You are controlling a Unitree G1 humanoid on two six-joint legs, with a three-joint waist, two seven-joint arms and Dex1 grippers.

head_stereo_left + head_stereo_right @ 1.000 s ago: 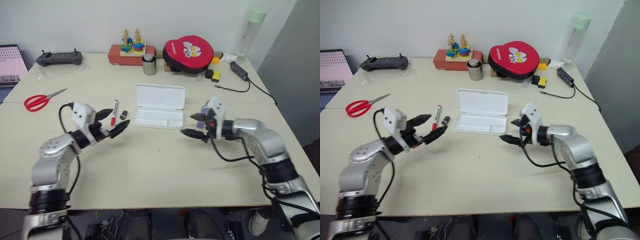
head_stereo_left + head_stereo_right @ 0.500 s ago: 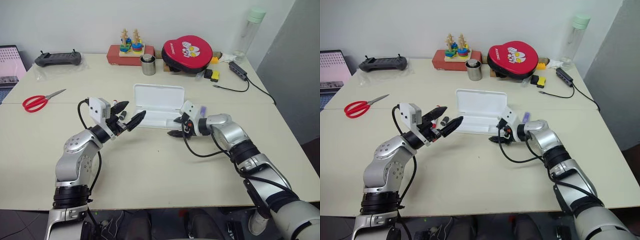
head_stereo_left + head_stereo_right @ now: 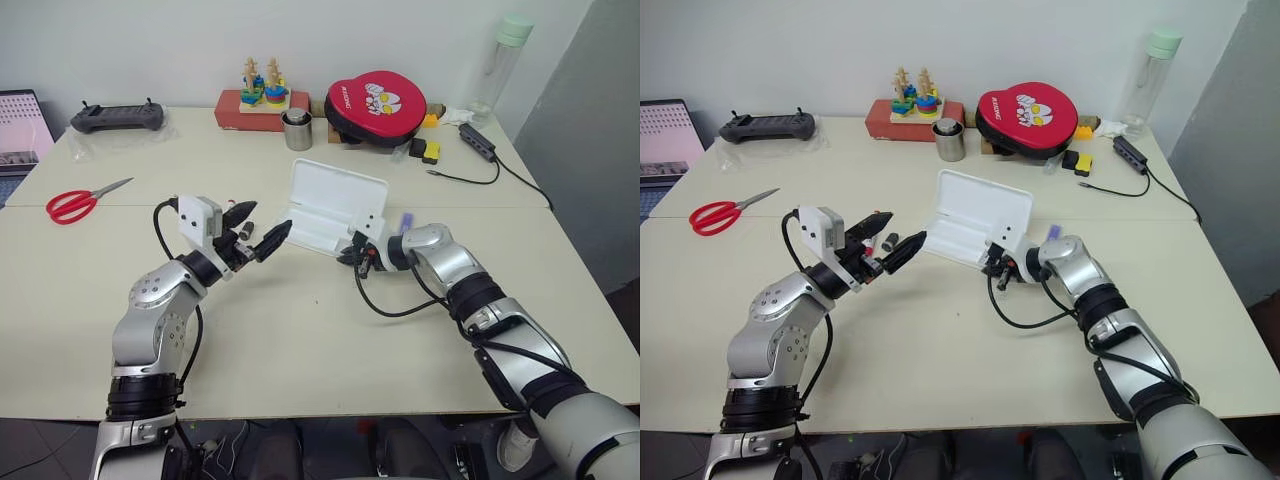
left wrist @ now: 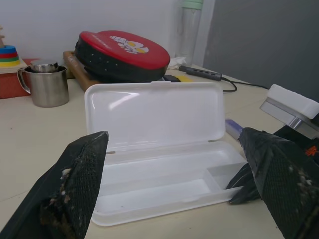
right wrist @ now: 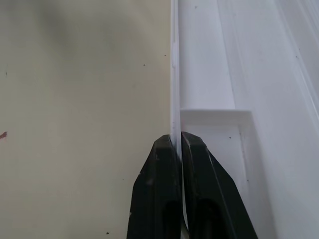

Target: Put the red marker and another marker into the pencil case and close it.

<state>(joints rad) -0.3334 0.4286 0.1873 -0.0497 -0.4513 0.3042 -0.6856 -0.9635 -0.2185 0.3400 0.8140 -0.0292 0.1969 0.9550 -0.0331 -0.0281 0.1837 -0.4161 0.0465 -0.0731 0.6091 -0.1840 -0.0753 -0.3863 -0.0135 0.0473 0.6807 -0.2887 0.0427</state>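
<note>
no readable text anywhere. the red round pad has white lettering and a cartoon print. both too small to make out.

Right end effector pinched closed (left end effector spread wide)

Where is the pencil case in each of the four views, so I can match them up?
Left eye: pencil case at table centre, lid up, right claw pinching its front wall.
Right eye: centre, lid raised.
Left wrist: open, between the left claw's fingers.
Right wrist: wall and compartments beside the bare table.
Shared landmark: red round pad, also in the left wrist view.
</note>
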